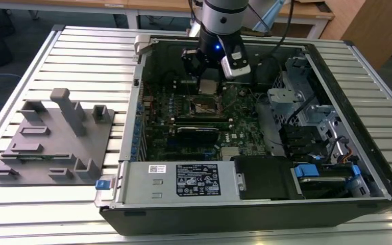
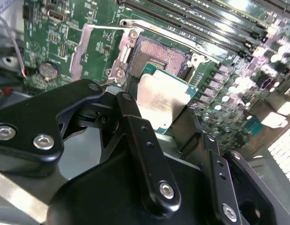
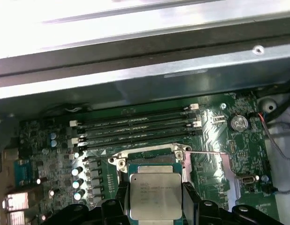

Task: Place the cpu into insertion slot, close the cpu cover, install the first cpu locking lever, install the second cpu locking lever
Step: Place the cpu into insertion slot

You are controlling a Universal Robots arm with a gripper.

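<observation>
Just above the insertion slot (image 3: 152, 158): pincer (image 3: 156, 202) clamped on the cpu (image 3: 156, 192). Placement step in hand; seating calls for square alignment

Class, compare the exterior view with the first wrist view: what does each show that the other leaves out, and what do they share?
The exterior view adds the grey fixture block on the slatted table and the labelled power supply box. The first wrist view adds the round coin battery and the small capacitors. Both show the gripper shut on the cpu, held close to the open insertion slot, not seated.
</observation>
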